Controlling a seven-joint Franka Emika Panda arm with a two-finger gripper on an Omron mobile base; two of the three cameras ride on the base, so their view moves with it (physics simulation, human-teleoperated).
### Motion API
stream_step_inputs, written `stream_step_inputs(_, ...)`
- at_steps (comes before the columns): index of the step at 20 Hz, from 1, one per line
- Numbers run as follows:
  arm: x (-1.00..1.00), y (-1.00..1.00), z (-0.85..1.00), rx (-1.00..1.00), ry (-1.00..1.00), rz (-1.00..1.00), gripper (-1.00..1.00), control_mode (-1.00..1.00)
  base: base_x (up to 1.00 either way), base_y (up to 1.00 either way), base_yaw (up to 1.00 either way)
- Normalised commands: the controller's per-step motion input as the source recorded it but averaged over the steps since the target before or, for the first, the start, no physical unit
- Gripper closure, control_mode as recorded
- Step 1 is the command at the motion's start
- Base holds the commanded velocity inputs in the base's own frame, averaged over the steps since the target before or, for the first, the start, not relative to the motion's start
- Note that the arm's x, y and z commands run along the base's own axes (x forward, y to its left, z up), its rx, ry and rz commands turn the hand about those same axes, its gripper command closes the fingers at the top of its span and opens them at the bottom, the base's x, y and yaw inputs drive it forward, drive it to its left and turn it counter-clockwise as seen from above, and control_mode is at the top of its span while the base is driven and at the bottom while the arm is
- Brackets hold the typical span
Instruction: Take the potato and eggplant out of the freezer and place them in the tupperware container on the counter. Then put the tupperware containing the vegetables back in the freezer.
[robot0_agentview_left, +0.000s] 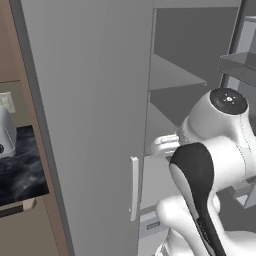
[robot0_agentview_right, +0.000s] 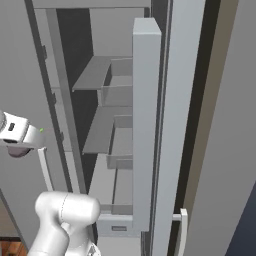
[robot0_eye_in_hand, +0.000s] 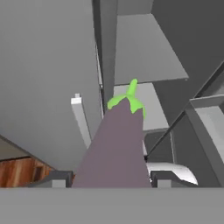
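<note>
In the hand view a dull purple-mauve eggplant (robot0_eye_in_hand: 118, 144) with a green cap stands between my two fingertips (robot0_eye_in_hand: 57, 178), pointing away from the camera. My gripper (robot0_eye_in_hand: 112, 177) is shut on it. Beyond it the freezer (robot0_eye_in_hand: 140, 52) stands open with grey shelves inside. Its flat grey door (robot0_agentview_left: 90, 100) carries a white bar handle (robot0_agentview_left: 134, 187). My hand (robot0_agentview_right: 15, 131) hangs at the left edge of the right base view, in front of the grey door. A strip of the black marble counter (robot0_agentview_left: 22, 170) lies at far left. The potato and the tupperware container are out of view.
Grey inner shelves (robot0_agentview_right: 95, 72) are stacked inside the freezer, with door bins (robot0_agentview_right: 120, 95) beside them. A pale appliance (robot0_agentview_left: 5, 135) stands on the counter at the left edge. Brown cabinet fronts (robot0_agentview_left: 25, 230) run below it. Wooden floor (robot0_eye_in_hand: 22, 173) lies below the door.
</note>
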Motion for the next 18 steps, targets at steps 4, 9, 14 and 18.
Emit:
stream_step_inputs(4, -0.28, -0.23, 0.09, 0.30, 0.00, -0.01, 1.00, -1.00, 0.00, 0.00, 0.00)
stream_step_inputs(9, -0.41, -0.12, 0.00, 0.30, 0.00, 0.00, 1.00, -1.00, 0.00, 0.00, 0.00)
stream_step_inputs(14, 0.00, 0.00, 0.00, 0.00, 0.00, 0.00, 1.00, 1.00, -0.81, 0.23, -0.03)
stream_step_inputs(18, 0.00, 0.00, 0.00, 0.00, 0.00, 0.00, 1.00, 1.00, -0.82, 0.91, -0.02)
